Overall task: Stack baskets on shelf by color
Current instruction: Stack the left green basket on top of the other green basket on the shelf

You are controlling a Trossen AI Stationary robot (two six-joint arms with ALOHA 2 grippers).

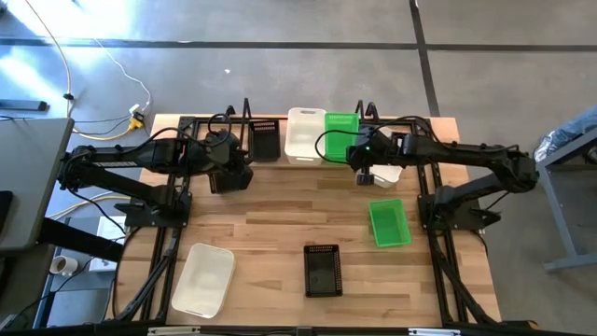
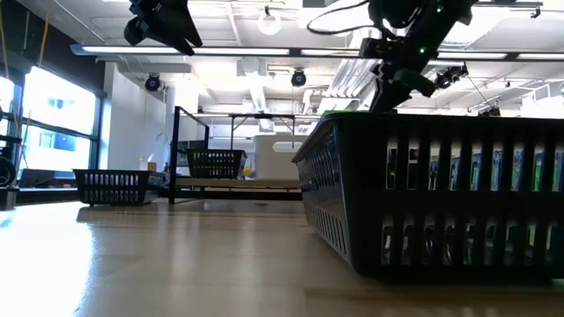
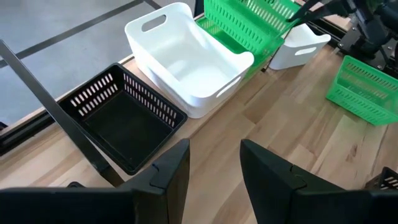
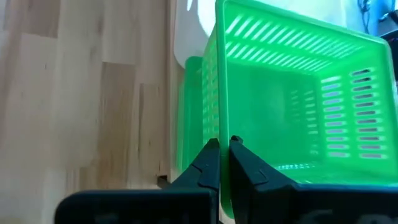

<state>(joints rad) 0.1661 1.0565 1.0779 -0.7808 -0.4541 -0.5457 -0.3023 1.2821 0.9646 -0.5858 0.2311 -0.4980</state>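
The shelf [image 1: 280,124] runs along the table's far edge. In it stand a black basket [image 3: 124,118] and a white basket [image 3: 186,62], with a green basket [image 4: 193,118] in the right slot. My right gripper [image 4: 224,152] is shut on a second green basket [image 1: 341,126], which it holds tilted over that slot. My left gripper [image 3: 214,163] is open and holds nothing, hovering over the table near the black basket on the shelf. On the table lie a green basket [image 1: 389,222], two black baskets [image 1: 322,269] and two white baskets [image 1: 202,278] [image 1: 387,174]. My right gripper pinches the held green basket by the rim of one perforated wall [image 4: 222,127], one finger inside the basket and one outside. The basket is lifted clear and tilted, and its open side faces the wrist camera. It hangs over the green basket in the shelf.
In the low view the near black basket [image 2: 441,194] fills the right foreground, and another black basket [image 2: 115,185] stands on the tabletop to the left of the shelf [image 2: 189,150]. Black frame rails [image 1: 159,261] run along both table sides. Bare wood lies at the table's middle.
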